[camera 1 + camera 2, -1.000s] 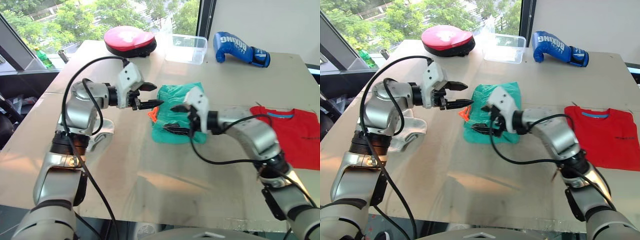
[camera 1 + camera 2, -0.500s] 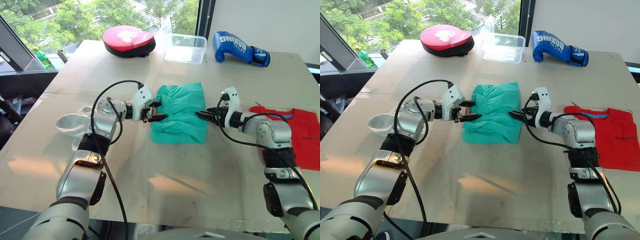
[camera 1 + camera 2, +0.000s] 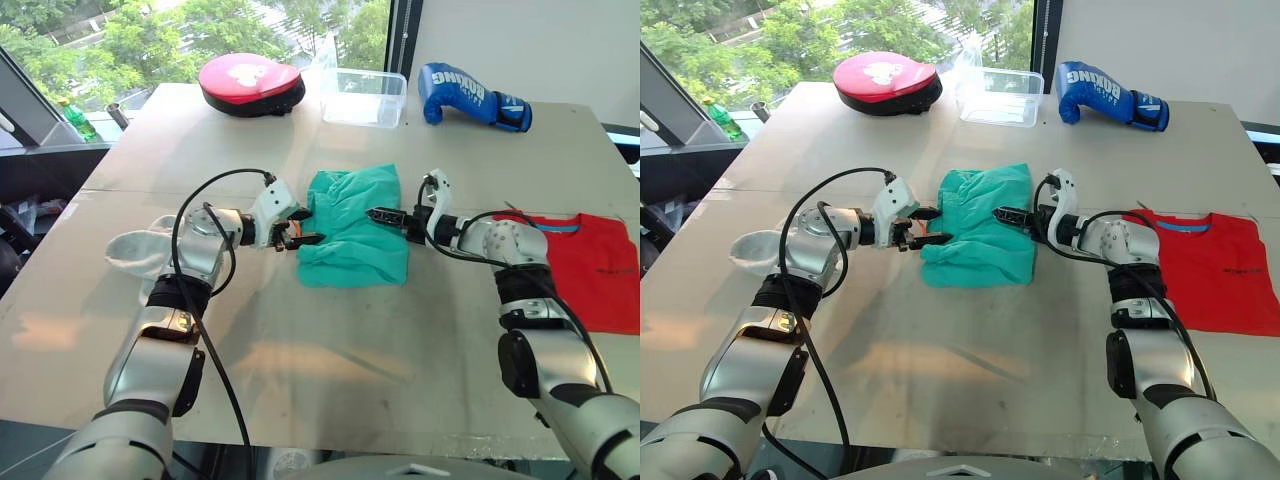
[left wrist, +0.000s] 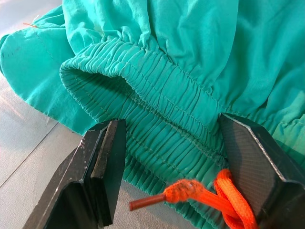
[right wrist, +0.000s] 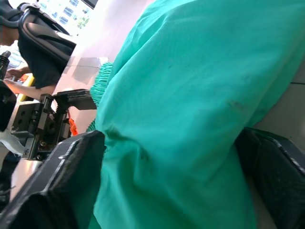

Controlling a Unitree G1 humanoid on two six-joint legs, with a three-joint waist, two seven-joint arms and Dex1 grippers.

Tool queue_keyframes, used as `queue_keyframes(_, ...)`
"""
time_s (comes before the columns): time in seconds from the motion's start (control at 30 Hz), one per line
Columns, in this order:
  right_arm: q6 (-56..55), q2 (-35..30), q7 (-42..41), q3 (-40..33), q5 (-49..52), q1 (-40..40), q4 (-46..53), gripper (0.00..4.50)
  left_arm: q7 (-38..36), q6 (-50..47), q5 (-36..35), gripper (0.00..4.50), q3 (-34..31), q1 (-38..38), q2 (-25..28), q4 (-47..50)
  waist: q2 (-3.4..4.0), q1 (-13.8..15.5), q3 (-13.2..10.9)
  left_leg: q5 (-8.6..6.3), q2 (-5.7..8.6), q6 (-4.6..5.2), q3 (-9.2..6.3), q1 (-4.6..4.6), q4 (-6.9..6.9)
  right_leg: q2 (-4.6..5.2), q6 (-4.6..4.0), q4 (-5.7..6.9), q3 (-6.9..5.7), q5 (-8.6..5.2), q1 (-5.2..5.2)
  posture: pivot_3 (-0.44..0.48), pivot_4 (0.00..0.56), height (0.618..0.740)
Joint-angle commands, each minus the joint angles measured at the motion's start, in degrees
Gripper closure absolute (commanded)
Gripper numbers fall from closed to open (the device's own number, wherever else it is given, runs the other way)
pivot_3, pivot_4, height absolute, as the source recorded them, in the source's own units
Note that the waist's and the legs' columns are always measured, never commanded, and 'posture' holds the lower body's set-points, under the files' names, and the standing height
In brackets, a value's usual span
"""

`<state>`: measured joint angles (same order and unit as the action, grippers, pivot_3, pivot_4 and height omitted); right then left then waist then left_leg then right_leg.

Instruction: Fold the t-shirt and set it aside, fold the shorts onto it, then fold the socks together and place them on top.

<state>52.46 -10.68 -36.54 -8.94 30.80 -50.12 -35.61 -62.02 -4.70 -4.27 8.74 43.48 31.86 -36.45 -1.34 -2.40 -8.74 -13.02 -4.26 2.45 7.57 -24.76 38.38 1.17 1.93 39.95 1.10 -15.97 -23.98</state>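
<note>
Left eye view runs from a light grey knit sock lying on the left part of the pale bench, partly behind the left arm, to the left pincer, which sits at the left edge of the teal-green fabric shorts in the middle of the bench. Left wrist view has that pincer's two black fingers spread wide on either side of the gathered elastic waistband, with the orange drawstring and its knotted end lying just beside the far finger; the fingers straddle the band without pinching it, so the pincer is released. The shorts lie bunched and partly folded, their waistband end towards the left. On their right side the right pincer reaches in low over the cloth, and right wrist view shows its fingers parted with a thick hump of teal fabric between them, not clenched. Further right, the bright red short-sleeved t-shirt with a blue neck band lies flat near the right edge of the bench, well apart from the shorts. Along the far side stand a red round pad, a clear plastic box and a blue boxing glove.
</note>
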Motion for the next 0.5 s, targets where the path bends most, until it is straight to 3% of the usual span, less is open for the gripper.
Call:
queue_keyframes(0.03, -1.2, 1.3, -0.5, -0.7, 0.2, -1.8, -2.2, 0.56, 0.3, -0.6, 0.2, 1.15, -0.7, -1.3, 0.5, 1.9, 0.00, 0.0, 0.0, 0.00, 0.00, 0.00, -0.01, 0.01, 0.00, 0.00, 0.00, 0.01, 0.00, 0.00, 0.00, 0.000, 0.150, 0.735)
queue_keyframes(0.07, -1.0, 1.3, -0.8, -0.7, 0.2, -1.9, -2.1, 0.79, 0.2, -0.7, 0.1, 1.15, -0.8, -1.5, 0.6, 2.2, 0.00, -0.1, 0.0, 0.00, -0.02, 0.00, -0.01, 0.01, 0.00, 0.00, 0.00, 0.01, 0.00, 0.00, 0.01, 0.000, 0.150, 0.735)
queue_keyframes(0.13, -0.5, 1.2, -1.3, -0.7, 0.3, -1.9, -1.6, 1.78, 0.2, -1.0, 0.0, 1.15, -1.0, -1.8, 0.6, 2.8, 0.00, 0.0, 0.0, 0.01, -0.03, -0.02, -0.01, 0.00, -0.01, 0.01, 0.00, 0.00, -0.01, 0.00, 0.00, 0.000, 0.150, 0.735)
queue_keyframes(0.17, -0.3, 1.2, -1.4, -0.7, 0.3, -1.9, -1.4, 1.96, 0.2, -1.1, 0.0, 1.15, -1.1, -1.9, 0.6, 3.0, 0.00, 0.0, 0.0, 0.01, -0.03, -0.03, -0.01, -0.02, -0.01, 0.01, 0.00, -0.01, -0.01, 0.00, 0.00, 0.000, 0.150, 0.735)
queue_keyframes(0.3, 0.9, 0.1, -1.6, -0.3, 0.3, -0.6, 2.0, 4.06, 0.1, -1.5, -0.2, 1.15, -1.2, -1.9, 0.5, 3.9, 0.00, 0.0, 0.0, 0.01, -0.02, -0.03, 0.01, -0.02, -0.03, 0.06, 0.00, -0.04, -0.01, 0.00, 0.00, 0.000, 0.150, 0.735)
queue_keyframes(0.33, 1.4, -0.4, -1.7, -0.4, 0.6, -0.1, 3.6, 4.39, -0.2, -1.7, -0.5, 1.15, -1.3, -1.8, 0.5, 4.7, 0.00, 0.0, 0.0, 0.01, -0.02, -0.03, 0.00, -0.03, -0.03, 0.06, 0.00, -0.04, -0.01, 0.00, 0.00, 0.000, 0.150, 0.735)
queue_keyframes(0.5, 6.7, -5.4, -1.4, -1.0, 2.1, 3.4, 14.5, 4.46, -3.6, -5.9, -3.5, 1.15, -1.4, -1.8, 0.7, 13.2, 0.02, 0.4, 0.0, 0.01, 0.01, -0.03, -0.03, -0.09, -0.04, 0.17, 0.00, -0.07, -0.08, 0.00, -0.01, 0.000, 0.150, 0.735)
